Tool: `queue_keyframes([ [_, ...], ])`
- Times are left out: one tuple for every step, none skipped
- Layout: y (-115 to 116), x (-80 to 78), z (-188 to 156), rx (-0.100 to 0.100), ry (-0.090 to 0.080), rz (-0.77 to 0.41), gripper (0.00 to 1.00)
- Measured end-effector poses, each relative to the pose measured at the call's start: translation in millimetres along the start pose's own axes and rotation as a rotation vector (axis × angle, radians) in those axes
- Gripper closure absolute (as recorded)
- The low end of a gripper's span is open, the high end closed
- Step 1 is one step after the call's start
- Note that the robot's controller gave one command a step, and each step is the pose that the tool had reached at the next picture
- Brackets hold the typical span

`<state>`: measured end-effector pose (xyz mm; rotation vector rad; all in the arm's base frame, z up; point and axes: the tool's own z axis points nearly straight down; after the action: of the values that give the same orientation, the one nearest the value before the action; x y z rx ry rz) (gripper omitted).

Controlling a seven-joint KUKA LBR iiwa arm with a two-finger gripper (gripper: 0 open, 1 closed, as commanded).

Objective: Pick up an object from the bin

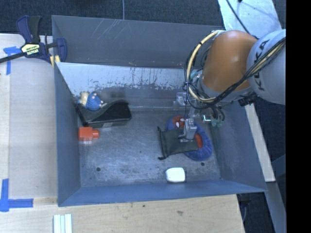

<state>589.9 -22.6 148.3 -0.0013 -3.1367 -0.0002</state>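
Low in the right half of the grey bin (146,42), the tool (188,136) hangs from the arm's orange-covered wrist (228,57), which comes in over the right wall with its cables looped round it. It stands directly over two things that lie together on the bin's floor: a dark flat piece (171,143) with one corner pointing toward the bin's middle, and a blue round thing (201,150) partly under that piece's right side. Whether the tool is released or clenched cannot be told, nor whether it touches either thing. A small red bit (198,141) shows just beside it on the blue. Near the front wall lies a white oval thing (175,174), apart from the pair. Well off to the left are a black wedge-shaped thing (109,113), a small blue and yellow figure (91,100) touching its back end, and an orange block (88,134) in front of it.
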Motion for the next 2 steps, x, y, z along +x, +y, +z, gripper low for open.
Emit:
queue_keyframes([
  [-1.1, 10.0, 81.1, -0.001, -0.007, 0.071, 0.0],
  [-0.9, 8.3, 77.1, 0.0, -0.011, 0.069, 1.0],
])
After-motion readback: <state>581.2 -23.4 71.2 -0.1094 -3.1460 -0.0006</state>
